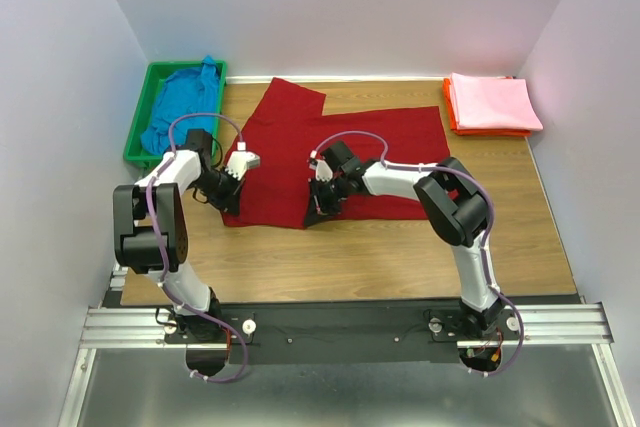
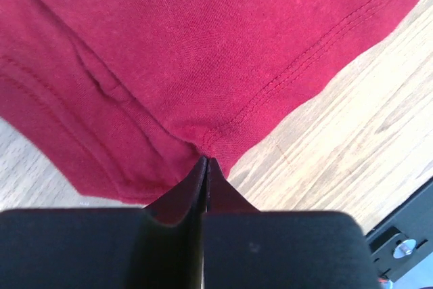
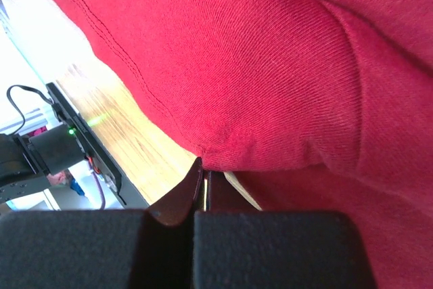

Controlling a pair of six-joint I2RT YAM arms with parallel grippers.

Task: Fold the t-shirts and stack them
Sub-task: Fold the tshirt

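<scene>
At the left gripper (image 2: 206, 162), fingers pressed shut on a pucker of stitched hem of the dark red t-shirt (image 2: 203, 45). Same at the right gripper (image 3: 201, 167): clamped on a bulging fold of that cloth, bare table (image 3: 128, 133) just beside. Seen from above, both sets of fingertips hidden under the wrists, at the shirt's near edge, one by the left corner, one mid-hem. Beyond, spread mostly flat across the wood, far-left part angled toward the back wall. Inside the green bin, crumpled blue t-shirt (image 1: 180, 112), shape hard to read. At far right, folded pink t-shirt (image 1: 495, 102) covering the orange tray (image 1: 490, 132), only its edges showing.
</scene>
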